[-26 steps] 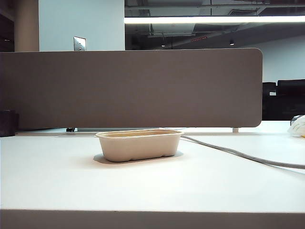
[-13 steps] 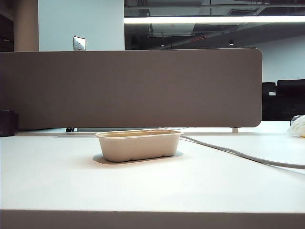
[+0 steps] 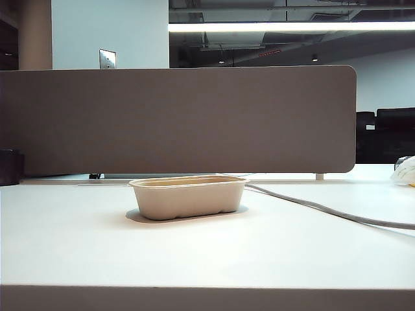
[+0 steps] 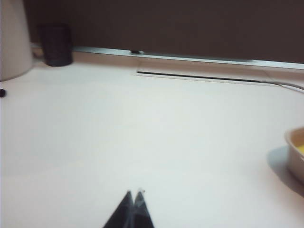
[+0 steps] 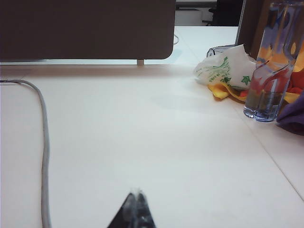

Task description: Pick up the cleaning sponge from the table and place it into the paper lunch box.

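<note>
The paper lunch box (image 3: 188,197) stands on the white table (image 3: 207,253), a little left of the middle in the exterior view. Its wall hides its inside there. In the left wrist view only one end of the box (image 4: 294,161) shows, with a sliver of yellow, the cleaning sponge (image 4: 300,148), lying inside it. My left gripper (image 4: 134,193) is shut and empty, low over bare table well away from the box. My right gripper (image 5: 137,193) is also shut and empty over bare table. Neither arm appears in the exterior view.
A grey cable (image 3: 324,208) runs from behind the box to the right. The brown-grey divider panel (image 3: 178,120) closes the back. A dark cup (image 3: 10,167) stands at far left. A plastic bag (image 5: 223,69) and a water bottle (image 5: 268,80) sit at the right.
</note>
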You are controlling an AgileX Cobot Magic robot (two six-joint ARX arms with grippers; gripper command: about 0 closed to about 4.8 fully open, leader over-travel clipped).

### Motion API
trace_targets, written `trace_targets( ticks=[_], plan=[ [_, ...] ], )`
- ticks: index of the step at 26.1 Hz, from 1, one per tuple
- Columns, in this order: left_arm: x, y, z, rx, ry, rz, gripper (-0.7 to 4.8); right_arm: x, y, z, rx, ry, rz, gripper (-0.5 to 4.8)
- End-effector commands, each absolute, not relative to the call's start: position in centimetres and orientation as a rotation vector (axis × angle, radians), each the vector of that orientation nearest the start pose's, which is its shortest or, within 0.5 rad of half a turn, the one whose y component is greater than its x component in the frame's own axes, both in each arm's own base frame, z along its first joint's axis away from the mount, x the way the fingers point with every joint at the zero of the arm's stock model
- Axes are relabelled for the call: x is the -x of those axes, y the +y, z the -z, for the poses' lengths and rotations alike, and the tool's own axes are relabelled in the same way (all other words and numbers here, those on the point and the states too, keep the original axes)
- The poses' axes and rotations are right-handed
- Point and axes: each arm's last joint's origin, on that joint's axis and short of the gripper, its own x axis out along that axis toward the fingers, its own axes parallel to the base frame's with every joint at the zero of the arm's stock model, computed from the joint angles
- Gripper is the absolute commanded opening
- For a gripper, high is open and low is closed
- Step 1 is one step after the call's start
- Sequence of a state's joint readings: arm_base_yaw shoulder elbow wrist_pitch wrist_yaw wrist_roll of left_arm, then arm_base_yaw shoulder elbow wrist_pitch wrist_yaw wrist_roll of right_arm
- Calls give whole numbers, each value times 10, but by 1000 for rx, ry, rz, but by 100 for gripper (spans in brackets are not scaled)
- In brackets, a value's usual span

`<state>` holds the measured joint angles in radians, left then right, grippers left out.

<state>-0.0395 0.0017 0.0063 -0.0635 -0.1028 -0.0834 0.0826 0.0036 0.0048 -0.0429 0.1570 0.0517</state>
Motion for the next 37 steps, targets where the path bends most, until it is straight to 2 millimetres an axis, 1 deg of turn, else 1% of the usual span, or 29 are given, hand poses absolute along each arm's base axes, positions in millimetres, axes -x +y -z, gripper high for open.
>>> trace_targets(
  ticks=[1,16,21,37],
  plan=[
    [-97,1,-161,82,40,-110,-3,-97,3,-163,-49,22,75,-5],
    [-97,1,-166,80,-12,-58,-3,-97,3,-163,-49,22,76,-5],
    [-97,0,-166,79,-8,-2,-3,-97,3,-163,-49,22,75,-5],
    [-97,1,-166,80,-2,-8,-3,-97,3,-163,-49,22,76,-5]
  ],
)
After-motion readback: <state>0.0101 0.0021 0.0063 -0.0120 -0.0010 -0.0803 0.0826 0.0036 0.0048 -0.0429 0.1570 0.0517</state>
